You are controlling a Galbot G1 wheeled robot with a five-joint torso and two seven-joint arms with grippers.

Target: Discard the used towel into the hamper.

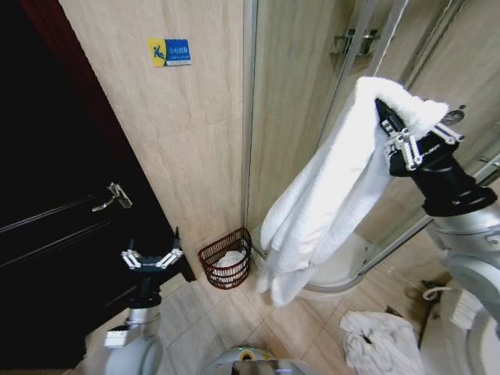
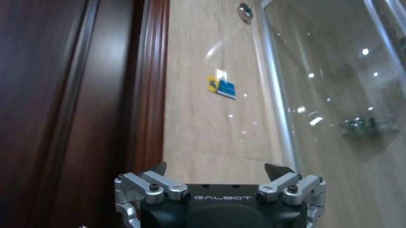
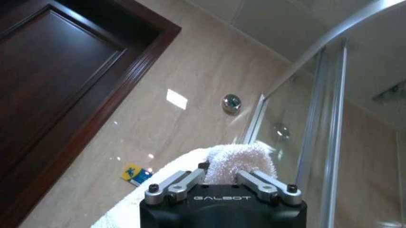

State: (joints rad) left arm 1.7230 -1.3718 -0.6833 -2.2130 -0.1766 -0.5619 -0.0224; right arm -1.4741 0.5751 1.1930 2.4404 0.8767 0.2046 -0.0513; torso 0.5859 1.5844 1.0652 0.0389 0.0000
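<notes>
Right gripper (image 1: 388, 125) up high, well above hamper (image 1: 226, 259), fingers clamped on top of white towel (image 1: 328, 195). Towel hangs long, bottom end dangling just beside hamper, near floor. Hamper sits on floor against tan wall (image 1: 187, 141), something white inside it. Left gripper (image 1: 151, 258) low, beside hamper on door (image 1: 55, 195) side, fingers spread wide, holding nothing. Glass shower wall (image 1: 297, 101) stands behind hamper. Another white cloth (image 1: 379, 340) lies crumpled on floor, well away from hamper.
</notes>
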